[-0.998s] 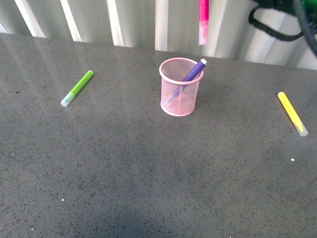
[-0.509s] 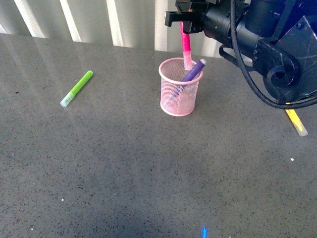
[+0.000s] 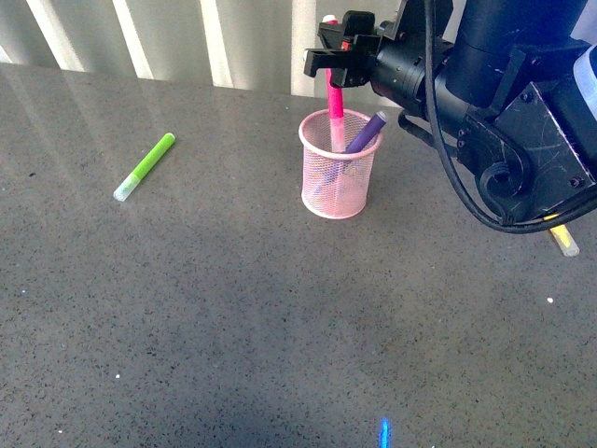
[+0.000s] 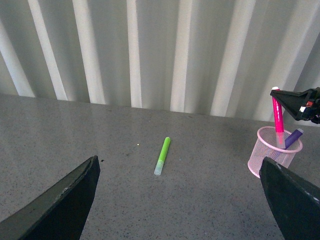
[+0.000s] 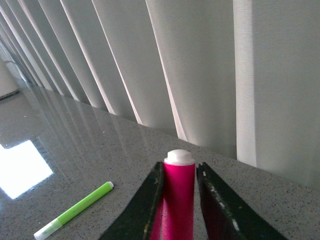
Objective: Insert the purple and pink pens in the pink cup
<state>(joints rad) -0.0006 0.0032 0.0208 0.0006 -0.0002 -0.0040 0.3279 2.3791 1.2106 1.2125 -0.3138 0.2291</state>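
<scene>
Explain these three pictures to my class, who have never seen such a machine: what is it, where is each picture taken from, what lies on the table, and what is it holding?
It is a robot with two arms. One picture looks forward from its body; the others come from cameras on each wrist. The right gripper is shut on the pink pen, whose lower end is inside the pink cup. The purple pen already leans in the cup. A green marker and a yellow marker lie on the grey table. The left gripper is open and empty.

You see the pink pen [image 4: 278, 120] standing up in the pink cup [image 4: 274, 158] beside the purple pen [image 4: 294, 138]. A black gripper [image 4: 300, 103] holds its top. A green marker [image 4: 162, 155] lies on the counter [image 4: 150, 200].
</scene>
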